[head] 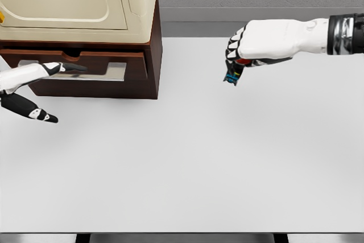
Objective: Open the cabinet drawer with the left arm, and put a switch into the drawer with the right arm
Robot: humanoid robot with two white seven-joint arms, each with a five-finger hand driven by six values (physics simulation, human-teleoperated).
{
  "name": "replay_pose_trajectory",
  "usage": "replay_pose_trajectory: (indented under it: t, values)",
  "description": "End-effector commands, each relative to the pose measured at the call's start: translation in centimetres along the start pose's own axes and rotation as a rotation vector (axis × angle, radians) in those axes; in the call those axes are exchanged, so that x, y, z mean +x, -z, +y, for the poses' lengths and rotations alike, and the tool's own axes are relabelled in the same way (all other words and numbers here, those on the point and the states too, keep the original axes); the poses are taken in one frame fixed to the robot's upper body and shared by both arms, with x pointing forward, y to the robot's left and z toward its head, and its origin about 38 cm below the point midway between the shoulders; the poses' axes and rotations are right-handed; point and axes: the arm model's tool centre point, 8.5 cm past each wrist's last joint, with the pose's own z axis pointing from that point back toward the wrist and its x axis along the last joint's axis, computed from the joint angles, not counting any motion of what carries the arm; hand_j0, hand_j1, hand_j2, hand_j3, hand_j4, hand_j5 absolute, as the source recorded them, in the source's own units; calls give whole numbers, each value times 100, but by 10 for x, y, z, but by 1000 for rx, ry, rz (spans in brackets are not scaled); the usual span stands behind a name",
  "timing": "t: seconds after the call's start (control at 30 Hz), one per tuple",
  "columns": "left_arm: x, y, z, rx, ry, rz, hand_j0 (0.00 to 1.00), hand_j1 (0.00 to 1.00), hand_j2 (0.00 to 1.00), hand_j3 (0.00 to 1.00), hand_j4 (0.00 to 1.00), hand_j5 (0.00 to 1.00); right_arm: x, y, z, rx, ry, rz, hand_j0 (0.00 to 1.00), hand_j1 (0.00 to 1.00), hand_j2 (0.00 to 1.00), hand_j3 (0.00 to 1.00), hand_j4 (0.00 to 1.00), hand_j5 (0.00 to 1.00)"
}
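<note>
Upper left: cream cabinet (74, 4) on a brown base, drawer (85, 68) pulled slightly out. Left edge: left hand (34, 92), fingers spread, one fingertip at the drawer front. Upper right: right hand (250, 46) curled around a small switch (232, 76), above the white surface (187, 163).

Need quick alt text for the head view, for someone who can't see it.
The right hand holds a small switch above the white table, right of the cabinet. The left hand reaches toward the brown drawer beneath it, fingers spread.

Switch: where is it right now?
In the head view the switch hangs from the right robot hand, above the table, right of the cabinet drawer.
</note>
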Motion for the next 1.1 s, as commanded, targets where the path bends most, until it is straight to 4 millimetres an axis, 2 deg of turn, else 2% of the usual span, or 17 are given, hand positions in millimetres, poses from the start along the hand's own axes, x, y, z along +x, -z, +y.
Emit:
replay_pose_trajectory:
  t: [0.0, 0.5, 0.7, 0.87, 1.07]
  values:
    - [-3, 4, -2, 11, -23, 4, 100, 100, 100, 100, 100, 100, 2, 6, -3, -11, 1, -15, 46, 46, 46, 46, 46, 46]
    - [-13, 0, -7, -1, -53, 46, 100, 100, 100, 100, 100, 100, 4, 18, -23, -33, -28, -41, 46, 46, 46, 46, 46, 46]
    - [-4, -1, -9, -34, -43, 31, 100, 100, 100, 100, 100, 100, 9, 29, -37, -48, -54, -67, 46, 46, 46, 46, 46, 46]
    - [7, -2, -7, -54, -26, 14, 100, 100, 100, 100, 100, 100, 11, 33, -40, -53, -60, -79, 46, 46, 46, 46, 46, 46]
    - [8, -2, -8, -59, -24, 9, 100, 100, 100, 100, 100, 100, 15, 42, -52, -69, -79, -102, 46, 46, 46, 46, 46, 46]
